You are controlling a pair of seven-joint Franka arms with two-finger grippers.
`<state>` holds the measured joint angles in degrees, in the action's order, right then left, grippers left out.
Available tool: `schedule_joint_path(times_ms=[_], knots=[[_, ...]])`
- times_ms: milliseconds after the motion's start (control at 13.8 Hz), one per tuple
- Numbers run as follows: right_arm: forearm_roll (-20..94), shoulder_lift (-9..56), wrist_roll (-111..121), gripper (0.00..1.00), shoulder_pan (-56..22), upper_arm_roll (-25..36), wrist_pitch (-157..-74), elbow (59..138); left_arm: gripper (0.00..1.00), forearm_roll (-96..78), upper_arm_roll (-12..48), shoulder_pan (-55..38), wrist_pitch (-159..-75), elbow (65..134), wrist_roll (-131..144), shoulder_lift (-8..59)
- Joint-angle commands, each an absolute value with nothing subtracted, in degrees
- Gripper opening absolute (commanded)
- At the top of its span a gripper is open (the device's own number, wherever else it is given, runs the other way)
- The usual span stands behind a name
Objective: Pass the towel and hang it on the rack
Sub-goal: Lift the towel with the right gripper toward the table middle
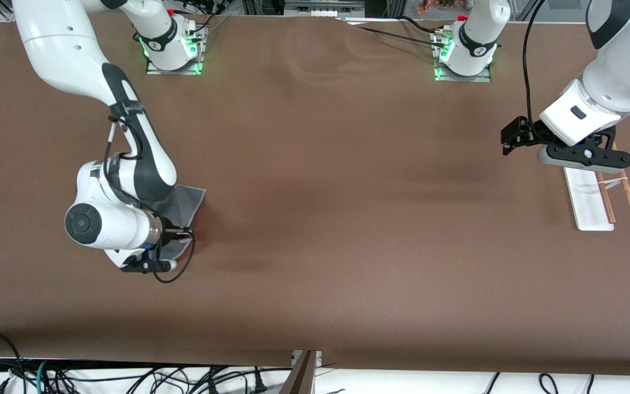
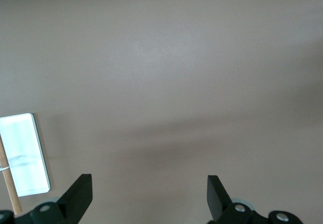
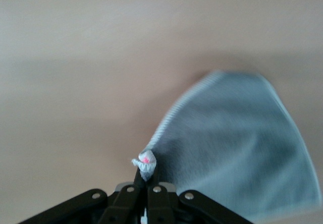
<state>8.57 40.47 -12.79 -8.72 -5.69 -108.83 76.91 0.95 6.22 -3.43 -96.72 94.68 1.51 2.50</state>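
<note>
**A:** Where is the towel (image 1: 186,198) right now?

**B:** It is at the right arm's end of the brown table (image 1: 326,219), mostly hidden under that arm in the front view. The right gripper (image 3: 144,186) has its fingers clenched on one corner of the cloth, next to a small red-pink tag (image 3: 146,159). The rest of the grey cloth fans out from that pinched corner, and its lighter border shows along the edge.

**A:** And the other arm?

**B:** The left gripper (image 2: 150,196) hangs over the rack (image 1: 588,200) at the left arm's end of the table, fingers spread wide and holding nothing. The rack has a white flat base (image 2: 24,153) with thin wooden rods (image 1: 629,194) along it.
</note>
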Motion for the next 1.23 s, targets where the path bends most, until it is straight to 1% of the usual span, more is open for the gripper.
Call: schedule_joint_path(times_ms=[0,217,435,580,725,942,1014,1159], knots=[[13.78,39.46,-19.92,0.00,-8.53,-8.77,-102.06,73.49,1.00,2.20,6.33,-3.52,-96.07,93.96,0.79,2.29],[20.63,39.38,-32.21,0.00,-8.17,-14.31,-99.23,70.67,1.00,2.02,6.33,-3.17,-95.89,93.96,0.26,2.37],[30.29,39.46,-45.21,0.00,-8.26,-18.70,-99.66,66.72,1.00,1.32,6.33,-2.73,-91.52,94.13,-1.04,3.86],[35.31,39.55,-53.84,0.00,-8.52,-21.52,-100.63,65.57,1.00,1.32,5.98,-1.68,-89.65,94.22,-7.52,4.48],[37.00,39.55,-61.39,0.00,-8.61,-25.55,-104.57,65.39,1.00,-1.21,5.98,0.26,-88.51,94.66,-14.82,5.36],[37.09,39.81,-71.34,0.00,-8.79,-32.76,-113.70,65.39,1.00,-10.08,5.98,2.19,-88.59,94.83,-23.97,8.95],[37.09,40.16,-74.06,0.00,-9.40,-34.18,-116.60,65.39,1.00,-13.33,6.06,3.15,-88.68,94.83,-26.95,10.36],[37.09,40.25,-78.99,0.00,-12.29,-34.72,-122.40,65.39,1.00,-20.71,5.98,3.43,-88.94,95.01,-36.77,14.13]])
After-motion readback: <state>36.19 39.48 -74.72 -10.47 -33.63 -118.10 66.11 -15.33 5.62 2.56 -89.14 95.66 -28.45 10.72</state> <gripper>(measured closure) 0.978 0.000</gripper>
